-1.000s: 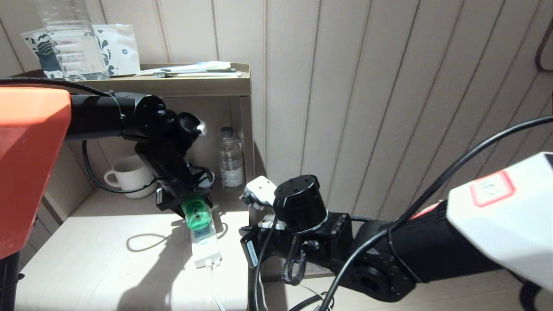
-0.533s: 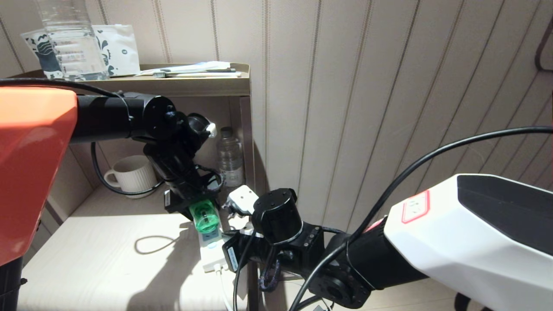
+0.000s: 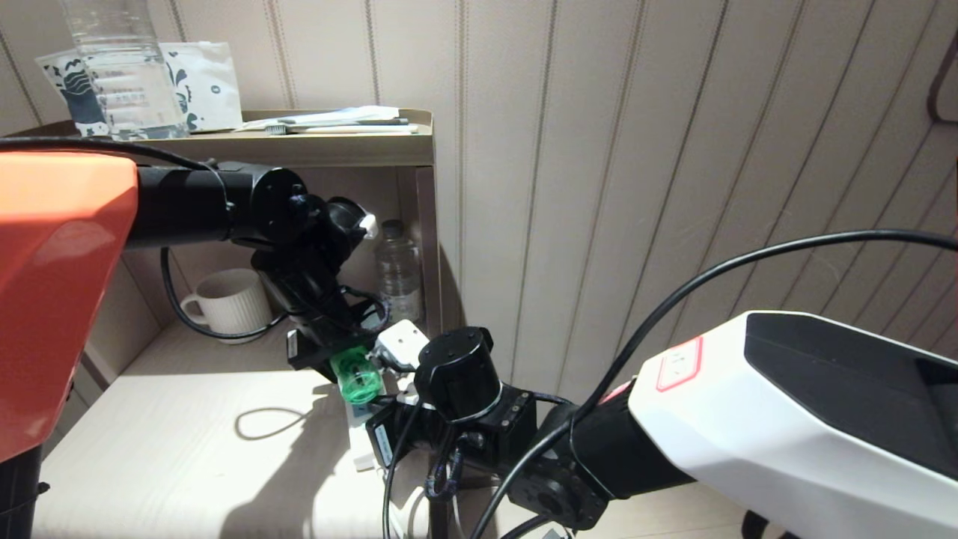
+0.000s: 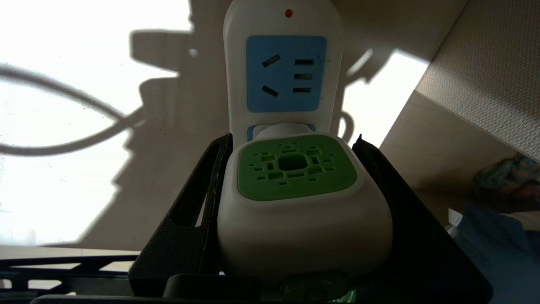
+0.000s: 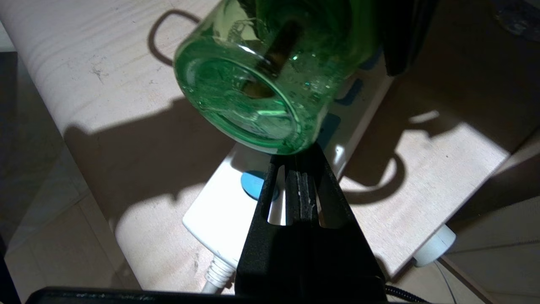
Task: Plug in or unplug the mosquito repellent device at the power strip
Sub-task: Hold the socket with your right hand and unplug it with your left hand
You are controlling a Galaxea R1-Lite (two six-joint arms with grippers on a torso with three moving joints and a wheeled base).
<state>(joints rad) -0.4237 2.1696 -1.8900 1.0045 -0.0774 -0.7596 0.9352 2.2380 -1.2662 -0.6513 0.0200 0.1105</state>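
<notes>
Fingers of the left gripper (image 4: 291, 211) squeeze the mosquito repellent device (image 4: 297, 190) over the power strip (image 4: 282, 67). It has a white head, green top and round green bottle. Right gripper (image 5: 301, 177), pinched tight, sits just under the bottle.

The repellent (image 4: 301, 207) has a white head with a perforated green top and a round translucent green bottle. It lies tilted over the strip (image 4: 282, 67), head toward the far socket panel, bottle base toward the cord end. The strip, white with pale blue socket panels and a round blue button, lies flat on the lower shelf.
</notes>
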